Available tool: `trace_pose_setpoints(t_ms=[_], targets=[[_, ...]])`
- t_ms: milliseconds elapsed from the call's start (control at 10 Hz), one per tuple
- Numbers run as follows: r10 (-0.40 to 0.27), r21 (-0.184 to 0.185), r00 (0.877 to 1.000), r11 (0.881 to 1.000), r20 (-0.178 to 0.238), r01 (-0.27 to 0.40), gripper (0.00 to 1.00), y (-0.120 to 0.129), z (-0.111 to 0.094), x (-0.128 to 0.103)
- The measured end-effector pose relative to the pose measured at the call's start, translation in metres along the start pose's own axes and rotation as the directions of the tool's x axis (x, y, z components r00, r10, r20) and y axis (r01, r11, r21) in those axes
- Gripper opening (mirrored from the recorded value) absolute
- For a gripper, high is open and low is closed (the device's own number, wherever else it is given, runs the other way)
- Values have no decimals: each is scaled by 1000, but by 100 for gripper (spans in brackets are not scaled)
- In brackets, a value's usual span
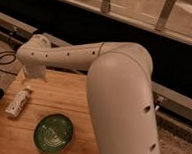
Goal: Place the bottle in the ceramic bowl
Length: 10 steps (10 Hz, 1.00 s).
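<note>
1 gripper: hanging under the white arm, over the left part of the wooden table, fingers spread, pinching nothing.
bottle: lying flat on the table near its left edge, just below the gripper, narrow end toward it.
ceramic bowl: green, upright on the table, right of the bottle and nearer the camera, apart from it.
cable: black loop, beyond the table's left corner.
</note>
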Motion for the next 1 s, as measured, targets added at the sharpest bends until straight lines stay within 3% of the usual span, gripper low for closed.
trace_pose_setpoints(t_ms=[200,600,1000], targets=[[-9,0,1000,1000,-17,9,65,2,9,5],[-42,-9,996,999,-73,41,65,28,65,-10],[-80,-35,985,997,-155,76,65,53,121,-1]])
